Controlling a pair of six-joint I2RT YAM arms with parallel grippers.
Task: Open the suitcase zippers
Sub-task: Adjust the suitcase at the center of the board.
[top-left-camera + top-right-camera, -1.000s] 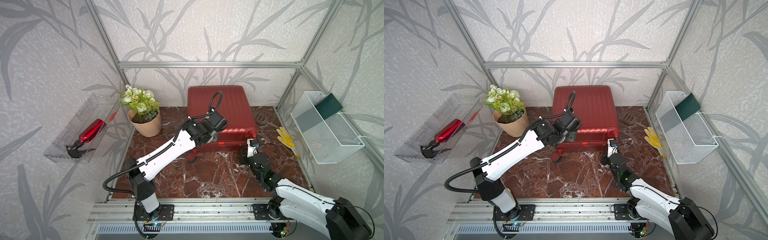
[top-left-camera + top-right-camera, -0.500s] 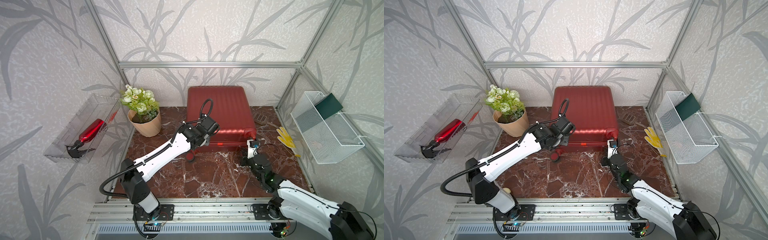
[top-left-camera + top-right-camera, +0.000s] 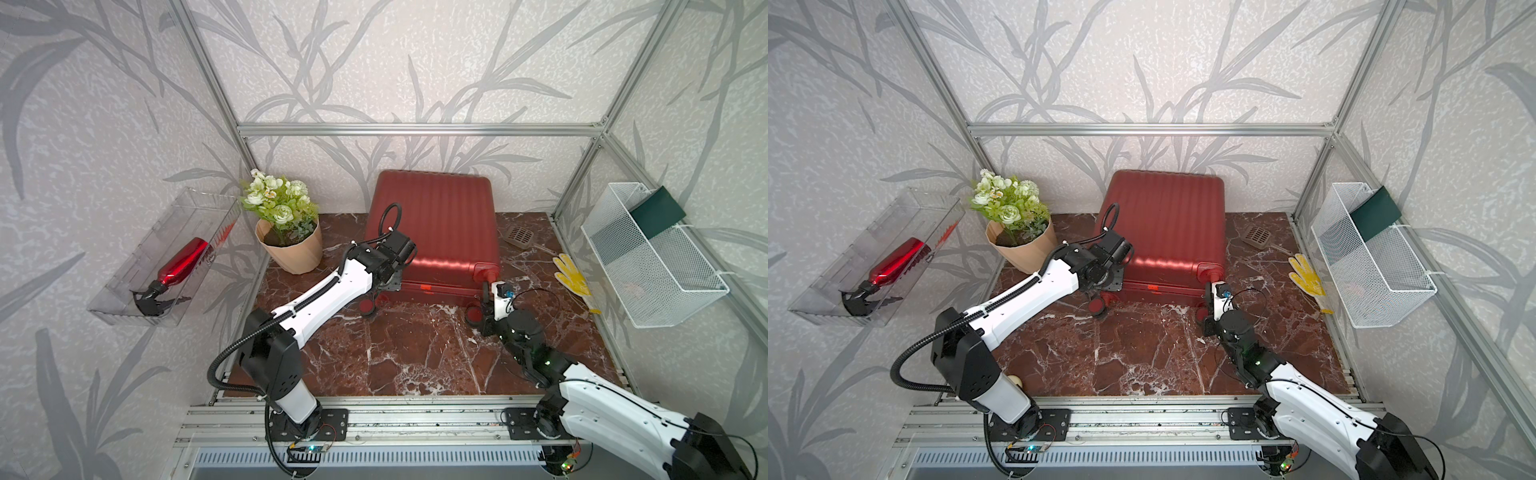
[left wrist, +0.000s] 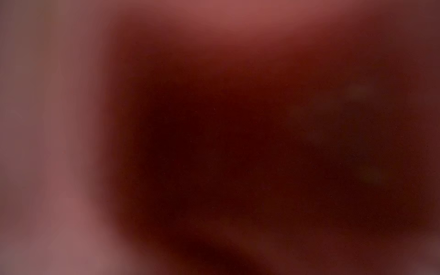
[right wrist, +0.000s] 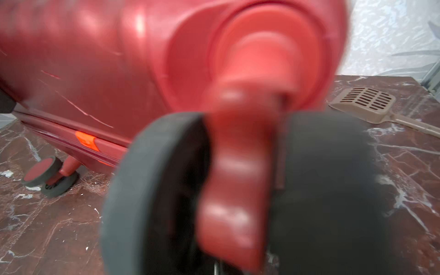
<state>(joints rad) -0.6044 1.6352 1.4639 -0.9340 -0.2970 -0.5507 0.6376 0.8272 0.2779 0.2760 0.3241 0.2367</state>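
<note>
Glossy ribbed dark red suitcase [image 3: 436,224] lies flat on the veiny marble floor [image 3: 415,353]. Right gripper [image 3: 485,303] is clenched beside a rubbery grey wheel [image 5: 147,190]. Left gripper [image 3: 391,284] is at the corner, can't tell its state.

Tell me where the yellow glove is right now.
In both top views the yellow glove lies flat on the marble floor at the right side, between the suitcase and the white wire basket, just in front of the brown scoop.

Pale textured wallpaper [image 3: 415,62] with grey leaf sprays on three sides, edged by aluminium framing [image 3: 415,129]. Underfoot, red-brown marble floor [image 3: 415,353] veined white – evenly lit. Clear plastic bin [image 3: 174,232] on one side wall, white mesh basket [image 3: 648,266] opposite.
</note>
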